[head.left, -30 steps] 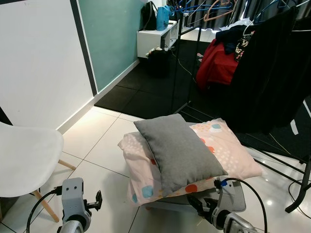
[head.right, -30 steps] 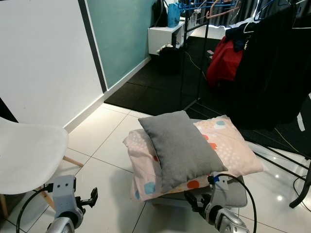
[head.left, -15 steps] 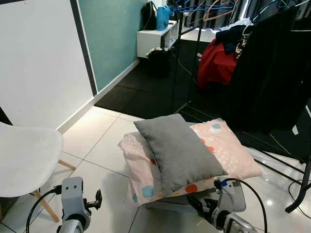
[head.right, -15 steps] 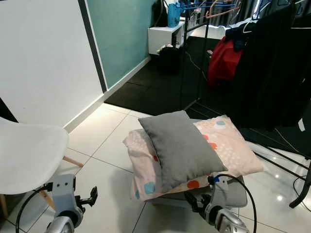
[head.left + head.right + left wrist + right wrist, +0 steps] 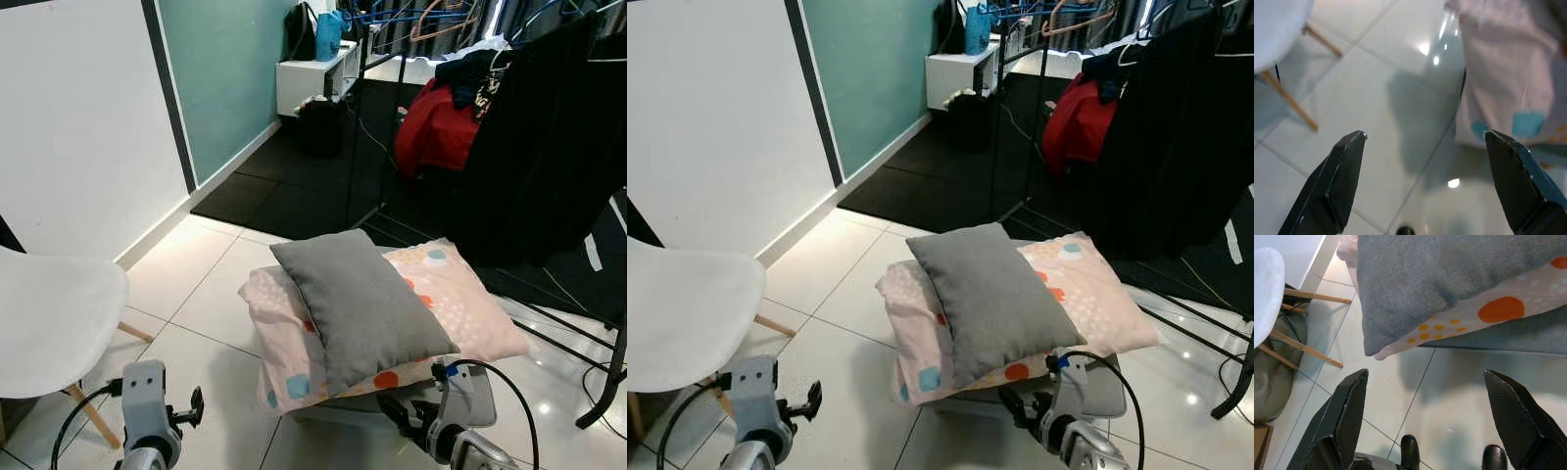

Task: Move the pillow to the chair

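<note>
I take the pink spotted pillow [image 5: 460, 308] as my landmark: it lies across a low grey stool [image 5: 1097, 387] on the white tiled floor [image 5: 211, 294], and the grey pillow [image 5: 358, 304] I am after rests on top of it, tilted toward my left, one corner hanging just past the pink one's near edge. Behind the pink pillow stands a black clothes rack [image 5: 549, 147] with dark garments and a red one [image 5: 436, 132]. Well to the left of the pink pillow is the white chair [image 5: 54, 328], its seat bare, so the move is not yet started. Over the last second almost nothing around the pillows has shifted; the one change I see is my left gripper [image 5: 191, 409] sinking slightly lower, low and to the left of the pink pillow, between it and the chair, fingers [image 5: 1339, 178] spread wide with only tile between them. My right gripper [image 5: 404, 416] sits just below the pink pillow's near edge, beside the stool, fingers [image 5: 1344, 416] likewise wide apart and holding nothing. I judge this is still the approach: neither hand touches the grey pillow, and both will need to rise to reach it.
</note>
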{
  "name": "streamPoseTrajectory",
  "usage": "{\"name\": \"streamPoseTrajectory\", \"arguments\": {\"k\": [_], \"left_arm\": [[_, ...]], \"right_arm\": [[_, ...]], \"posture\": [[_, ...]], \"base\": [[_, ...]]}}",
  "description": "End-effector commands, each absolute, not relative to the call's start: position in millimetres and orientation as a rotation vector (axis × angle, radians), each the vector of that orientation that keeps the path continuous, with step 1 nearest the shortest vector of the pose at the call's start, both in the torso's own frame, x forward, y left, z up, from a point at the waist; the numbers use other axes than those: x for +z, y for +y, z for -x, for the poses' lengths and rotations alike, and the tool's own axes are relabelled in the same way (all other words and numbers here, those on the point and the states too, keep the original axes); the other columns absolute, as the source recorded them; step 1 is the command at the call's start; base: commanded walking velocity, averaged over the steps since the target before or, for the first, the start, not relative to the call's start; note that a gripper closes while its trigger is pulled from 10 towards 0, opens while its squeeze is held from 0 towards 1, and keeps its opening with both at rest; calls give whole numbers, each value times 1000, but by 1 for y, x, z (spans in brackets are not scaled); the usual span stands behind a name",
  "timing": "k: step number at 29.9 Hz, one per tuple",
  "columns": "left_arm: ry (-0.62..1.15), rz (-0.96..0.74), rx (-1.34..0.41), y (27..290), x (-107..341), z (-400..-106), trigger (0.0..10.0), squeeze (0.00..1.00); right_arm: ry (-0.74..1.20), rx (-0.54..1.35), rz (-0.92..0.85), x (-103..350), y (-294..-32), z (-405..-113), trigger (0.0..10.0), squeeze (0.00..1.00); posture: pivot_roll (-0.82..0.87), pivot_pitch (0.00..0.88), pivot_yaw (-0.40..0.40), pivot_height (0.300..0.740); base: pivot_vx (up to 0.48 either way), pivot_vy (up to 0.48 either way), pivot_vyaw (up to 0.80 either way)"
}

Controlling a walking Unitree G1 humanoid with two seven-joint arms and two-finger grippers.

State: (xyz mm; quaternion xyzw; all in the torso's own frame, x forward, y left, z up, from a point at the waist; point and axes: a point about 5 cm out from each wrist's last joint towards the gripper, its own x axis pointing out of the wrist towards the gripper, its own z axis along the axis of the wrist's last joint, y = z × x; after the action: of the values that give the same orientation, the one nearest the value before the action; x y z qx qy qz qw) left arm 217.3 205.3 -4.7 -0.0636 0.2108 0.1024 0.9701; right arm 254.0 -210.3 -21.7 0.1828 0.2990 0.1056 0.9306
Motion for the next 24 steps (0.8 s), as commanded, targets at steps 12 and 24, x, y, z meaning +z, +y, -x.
{"name": "streamPoseTrajectory", "arguments": {"k": [12,24], "left_arm": [[468,163,235,211,-19,-208,10000,0],[454,158,230,211,-20,-209,10000,0]], "right_arm": [[625,207,-386,-25,-211,-250,10000,0],[629,208,-382,-26,-212,-249,10000,0]], "posture": [[-72,51,-4,740],[-74,51,-9,740]], "base": [[0,0,0],[0,0,0]]}}
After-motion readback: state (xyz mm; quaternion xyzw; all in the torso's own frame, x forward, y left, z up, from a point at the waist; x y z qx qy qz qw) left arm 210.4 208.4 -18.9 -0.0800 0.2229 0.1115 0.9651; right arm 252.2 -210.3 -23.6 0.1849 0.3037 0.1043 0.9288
